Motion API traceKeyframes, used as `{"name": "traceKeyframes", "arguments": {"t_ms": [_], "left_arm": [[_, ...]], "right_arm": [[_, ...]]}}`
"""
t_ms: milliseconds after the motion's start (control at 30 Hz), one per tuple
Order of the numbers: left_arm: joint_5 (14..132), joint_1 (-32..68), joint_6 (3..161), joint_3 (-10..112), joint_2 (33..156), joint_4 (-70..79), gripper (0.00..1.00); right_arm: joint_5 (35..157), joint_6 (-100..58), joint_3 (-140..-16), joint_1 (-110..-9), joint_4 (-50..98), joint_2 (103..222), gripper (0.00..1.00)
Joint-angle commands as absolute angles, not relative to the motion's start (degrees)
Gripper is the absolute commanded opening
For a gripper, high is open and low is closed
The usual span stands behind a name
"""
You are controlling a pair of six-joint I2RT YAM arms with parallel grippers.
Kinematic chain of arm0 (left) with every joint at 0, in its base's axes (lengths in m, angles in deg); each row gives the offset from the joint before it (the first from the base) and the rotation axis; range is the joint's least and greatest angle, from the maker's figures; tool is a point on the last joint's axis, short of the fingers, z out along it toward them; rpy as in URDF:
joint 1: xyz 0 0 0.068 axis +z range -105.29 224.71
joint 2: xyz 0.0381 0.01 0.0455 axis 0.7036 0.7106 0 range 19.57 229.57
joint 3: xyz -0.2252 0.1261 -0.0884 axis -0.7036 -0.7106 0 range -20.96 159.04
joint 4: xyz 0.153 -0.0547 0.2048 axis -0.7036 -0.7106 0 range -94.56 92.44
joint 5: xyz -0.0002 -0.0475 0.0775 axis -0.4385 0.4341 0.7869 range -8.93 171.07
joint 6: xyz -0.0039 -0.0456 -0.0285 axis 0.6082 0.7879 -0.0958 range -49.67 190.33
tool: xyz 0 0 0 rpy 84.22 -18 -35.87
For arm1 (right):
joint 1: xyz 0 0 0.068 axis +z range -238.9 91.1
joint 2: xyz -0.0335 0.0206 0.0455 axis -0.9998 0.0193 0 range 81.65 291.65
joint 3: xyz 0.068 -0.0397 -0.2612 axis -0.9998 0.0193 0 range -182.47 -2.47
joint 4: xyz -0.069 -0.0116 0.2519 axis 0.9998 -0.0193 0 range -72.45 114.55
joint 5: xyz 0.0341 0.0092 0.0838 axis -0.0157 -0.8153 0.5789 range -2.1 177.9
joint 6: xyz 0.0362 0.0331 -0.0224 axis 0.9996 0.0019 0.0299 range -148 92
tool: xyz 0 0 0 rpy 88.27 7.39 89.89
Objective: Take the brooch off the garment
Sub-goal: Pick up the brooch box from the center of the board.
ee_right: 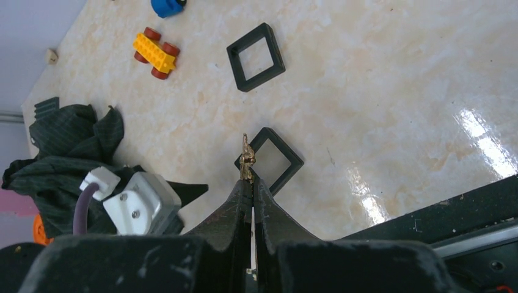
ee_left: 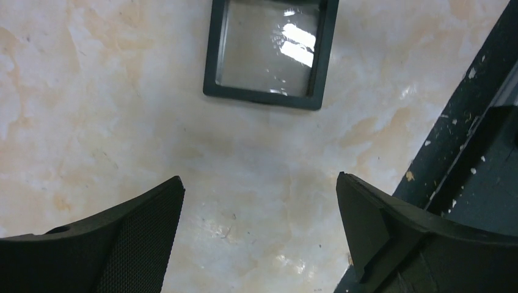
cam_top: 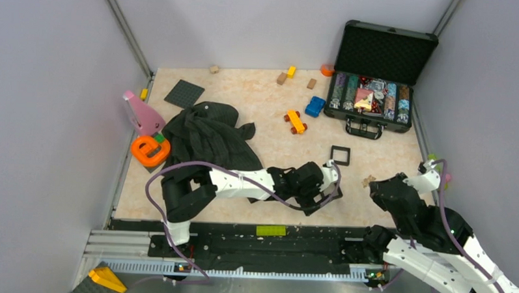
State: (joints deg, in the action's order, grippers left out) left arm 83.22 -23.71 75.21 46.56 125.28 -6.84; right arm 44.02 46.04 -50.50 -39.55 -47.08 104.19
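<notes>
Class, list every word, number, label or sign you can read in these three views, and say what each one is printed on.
No text can be read in any view.
Green strip: any print is too small to read.
Chips in the open case: markings too small and blurred to read.

We see a beige marbled table (cam_top: 270, 147) with the garment (cam_top: 208, 135) crumpled on its left part. Just beyond the garment lies a dark baseplate (cam_top: 184, 93), and just beside its left edge an orange toy (cam_top: 150, 150). To its right are a yellow toy car (cam_top: 295, 122), a blue car (cam_top: 315, 107) and a black square frame (cam_top: 340, 155). Farthest from the garment stands an open case (cam_top: 384, 54).
</notes>
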Motion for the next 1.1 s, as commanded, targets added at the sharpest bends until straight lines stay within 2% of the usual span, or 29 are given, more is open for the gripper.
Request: {"name": "traceKeyframes", "arguments": {"t_ms": [0, 333, 733, 1067], "left_arm": [[85.2, -23.3, 71.9, 53.8, 128.1, -10.2, 0.98], [75.9, -23.3, 67.2, 61.9, 134.3, -13.5, 0.98], [80.5, -23.1, 65.9, 68.5, 138.8, -16.4, 0.98], [74.0, -21.0, 66.8, 71.5, 140.3, -19.5, 0.98]], "right_arm": [[42.6, 43.3, -52.4, -39.7, -46.0, 102.3, 0.0], [42.7, 42.5, -52.8, -39.7, -45.2, 102.7, 0.0], [43.9, 40.6, -51.9, -39.7, -42.5, 99.9, 0.0], [43.6, 41.0, -52.5, -39.7, -43.3, 99.7, 0.0]]}}
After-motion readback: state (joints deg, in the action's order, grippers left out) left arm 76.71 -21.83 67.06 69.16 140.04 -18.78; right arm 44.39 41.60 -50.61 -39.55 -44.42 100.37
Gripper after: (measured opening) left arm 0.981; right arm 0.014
